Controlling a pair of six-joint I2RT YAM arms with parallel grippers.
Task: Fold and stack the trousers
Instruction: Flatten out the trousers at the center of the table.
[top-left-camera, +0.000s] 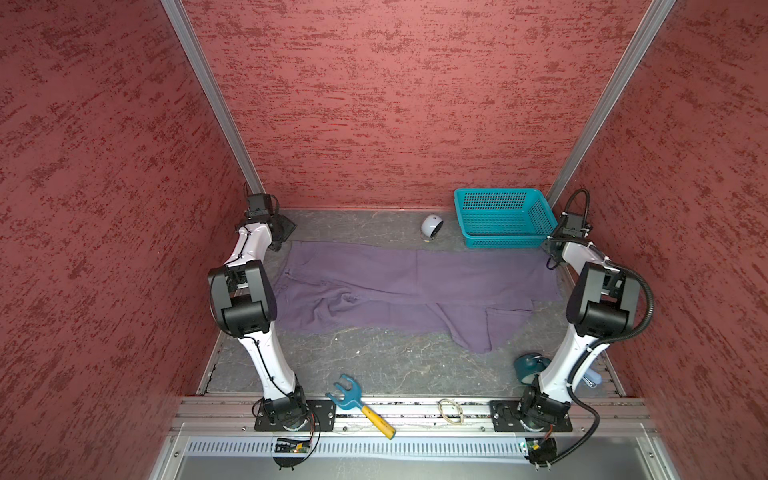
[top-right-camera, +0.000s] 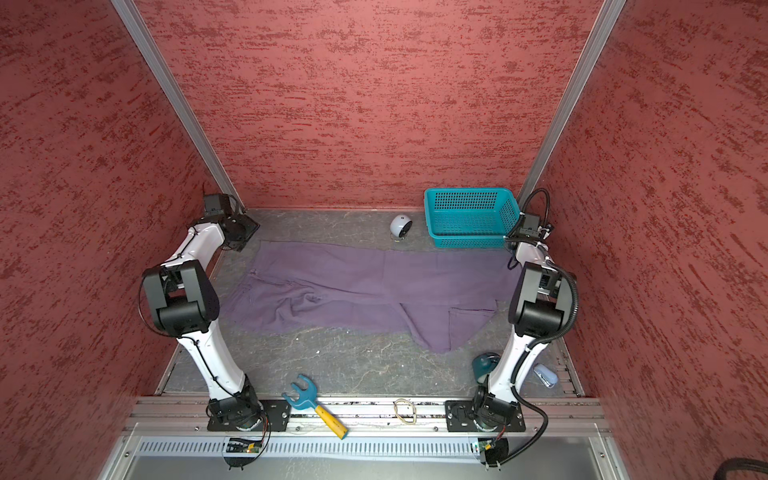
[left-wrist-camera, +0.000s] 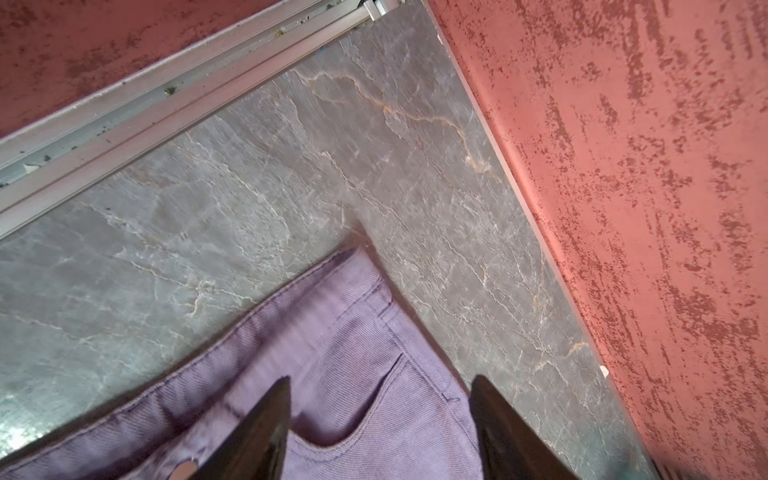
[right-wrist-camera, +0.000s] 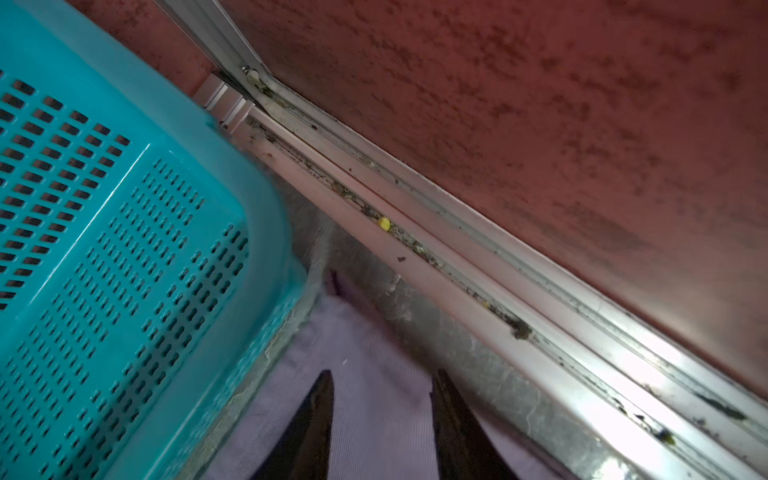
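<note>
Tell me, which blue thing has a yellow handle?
The toy tool with the forked head, lying at the front edge. The basket and the round blue thing show no yellow.

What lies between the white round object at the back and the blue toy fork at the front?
The trousers lie across that stretch, then bare table; both top views show it.

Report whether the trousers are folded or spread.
Spread, not yet folded: the trousers lie lengthwise across the table, both legs visible, the nearer leg's end rumpled.
</note>
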